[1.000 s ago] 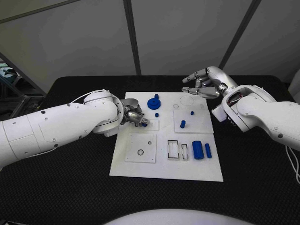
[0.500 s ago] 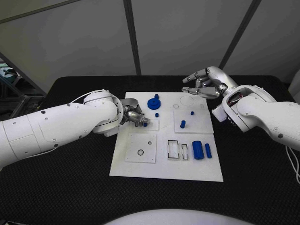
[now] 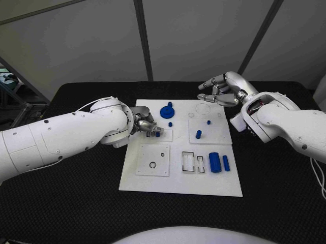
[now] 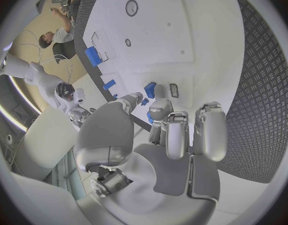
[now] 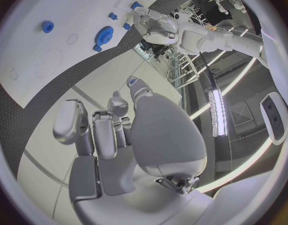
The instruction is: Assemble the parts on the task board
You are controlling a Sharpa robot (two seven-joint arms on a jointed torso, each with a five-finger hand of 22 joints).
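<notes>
Black desk [image 3: 75, 203], textured with a fine raised diamond pattern. White task board [image 3: 181, 184], flat and smooth, lay at the desk's middle, reaching toward the far edge. Bore square raised plates and outlined rectangular recesses.

Blue gear [image 3: 167, 113], round and toothed with a short upright stem, sat near the board's far edge. Small blue peg [image 3: 199, 134] stood upright on the square plate at the board's right side. Smaller blue stub [image 3: 208, 122] just beyond it on the same plate. Thick blue cylinder [image 3: 215, 162] lay on its side near the board's right edge, with a slimmer blue rod [image 3: 226, 163] just beside it, both parallel. Two rectangular slots [image 3: 187, 161], outlined in black, lay just left of the cylinder. Small black ring [image 3: 152, 164] rested on the near left plate.

Left hand [image 3: 147, 127], silver metal, reached over the board's left edge, fingers curled in above a small blue part [image 3: 157, 134] on the left plate, holding nothing; fingertips [image 4: 150, 91] clear of the blue piece in the left wrist view.

Right hand [image 3: 220, 91] hovered past the board's far right corner, fingers loosely curled and apart, holding nothing.
</notes>
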